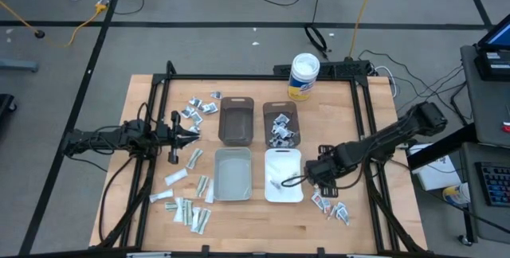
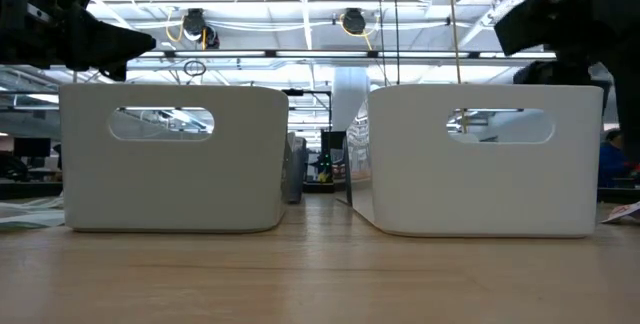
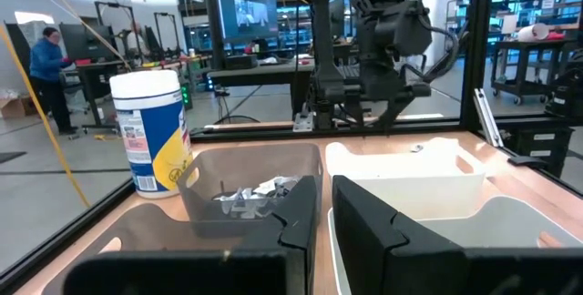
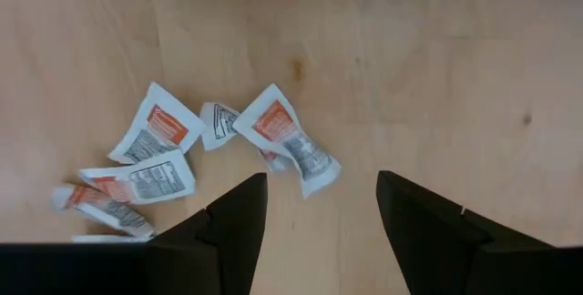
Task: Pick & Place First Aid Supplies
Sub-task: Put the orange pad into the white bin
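Right gripper (image 4: 319, 206) is up over the bare wood near the table's right front edge, dark fingers spread wide with nothing between them, hanging above a little scatter of white sealed packets with orange-red labels (image 4: 282, 136), and those same packets (image 1: 331, 207) show from above just beside the glossy white rectangular bin (image 1: 283, 175), which already has a small item lying inside. Over on the left, the left gripper (image 1: 190, 131) hangs near the left side of the table, fingers drawn close together with only a narrow gap between them and empty, pointing toward the bins. Behind it sits a cluster of small silver-grey packets (image 1: 199, 108), and nearer the front edge lie longer pale strip packets (image 1: 190, 210) spread on the wood. In the middle there are four bins: a dark brown translucent bin (image 1: 236, 119) at the back left, another brown bin (image 1: 280, 124) beside it holding a heap of crinkled silvery packets (image 1: 281, 127), a pale grey bin (image 1: 232, 173) in front. A white round tub with a yellow and blue label (image 1: 304, 76) stands at the table's far edge
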Available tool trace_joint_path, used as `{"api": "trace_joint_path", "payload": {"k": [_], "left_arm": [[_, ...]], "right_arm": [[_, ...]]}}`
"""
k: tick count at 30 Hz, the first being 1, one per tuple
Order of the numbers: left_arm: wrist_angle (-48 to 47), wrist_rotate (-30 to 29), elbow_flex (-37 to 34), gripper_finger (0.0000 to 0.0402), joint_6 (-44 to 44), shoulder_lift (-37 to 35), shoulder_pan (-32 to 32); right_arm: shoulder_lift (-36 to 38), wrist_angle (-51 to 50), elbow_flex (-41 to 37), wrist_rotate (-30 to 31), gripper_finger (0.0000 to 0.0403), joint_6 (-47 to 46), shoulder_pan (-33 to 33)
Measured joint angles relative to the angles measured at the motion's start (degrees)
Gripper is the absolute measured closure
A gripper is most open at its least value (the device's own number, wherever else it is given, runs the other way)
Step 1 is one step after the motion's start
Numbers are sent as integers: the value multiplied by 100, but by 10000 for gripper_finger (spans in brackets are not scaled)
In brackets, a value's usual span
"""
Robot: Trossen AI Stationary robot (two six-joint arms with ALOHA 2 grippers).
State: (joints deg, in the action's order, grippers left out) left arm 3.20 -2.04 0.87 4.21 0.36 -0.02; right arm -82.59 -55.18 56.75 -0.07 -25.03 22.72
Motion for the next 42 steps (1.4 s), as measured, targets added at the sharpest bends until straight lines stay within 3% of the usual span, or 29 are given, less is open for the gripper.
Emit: {"api": "trace_joint_path", "payload": {"k": [15,22,27,34,42], "left_arm": [[0,0,0,355,0,-1,0],[0,0,1,355,0,0,1],[0,0,1,355,0,-1,0],[0,0,1,355,0,-2,-1],[0,0,1,355,0,0,1]], "right_arm": [[-105,1165,-1050,17,200,399,216],[-332,1435,-1114,441,205,754,214],[-356,1581,-1112,283,255,968,212],[-358,1612,-1112,-34,384,974,210],[-334,1567,-1112,-167,399,862,208]]}}
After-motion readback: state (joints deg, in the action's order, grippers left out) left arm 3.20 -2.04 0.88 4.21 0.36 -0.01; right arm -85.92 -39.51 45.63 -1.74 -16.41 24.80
